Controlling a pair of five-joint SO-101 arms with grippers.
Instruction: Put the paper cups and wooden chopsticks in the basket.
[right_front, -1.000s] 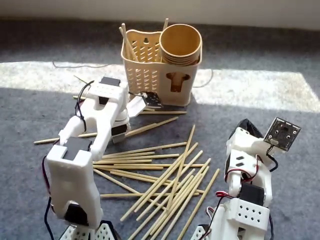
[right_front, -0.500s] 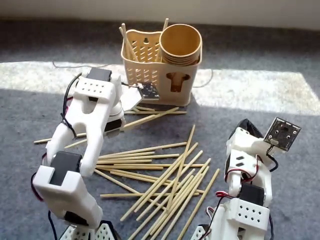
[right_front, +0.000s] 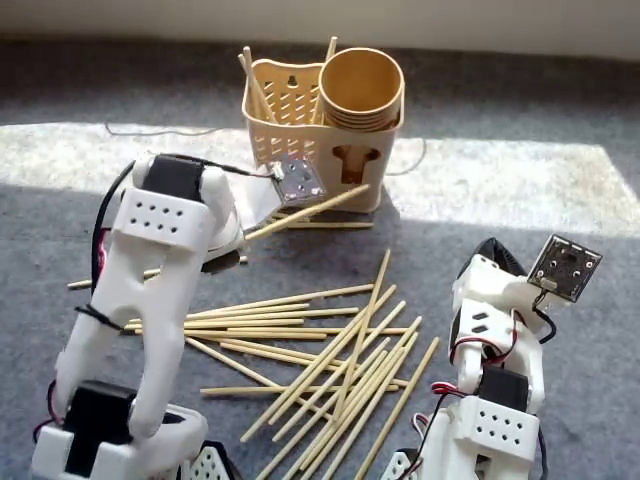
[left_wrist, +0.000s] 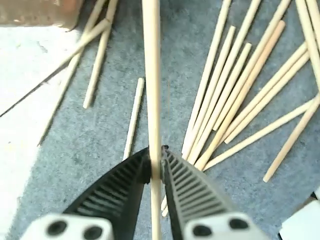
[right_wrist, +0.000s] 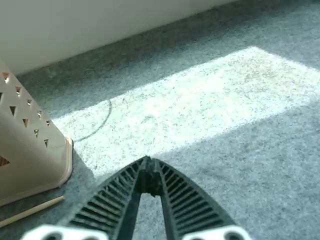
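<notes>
Chopstick (left_wrist: 151, 75) in left hand (left_wrist: 156, 151), tail seemingly hidden

The white plastic left arm (right_front: 150, 290) stretches forward, its black ribbed left gripper (left_wrist: 156, 156) pinched on a thin wooden chopstick (left_wrist: 151, 75). The white right arm (right_front: 490, 370) sits folded back, its black right gripper (right_wrist: 148, 165) with jaws pressed together.

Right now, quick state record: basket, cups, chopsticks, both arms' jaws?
basket: upright, beyond the chopstick pile
paper cups: stacked inside the basket
chopsticks in basket: a few, standing up
loose chopsticks: many, scattered on the carpet between the arms
left arm: jaws shut on one chopstick, held above the carpet, far end near the basket front
right arm: jaws shut, empty, beside the pile
</notes>
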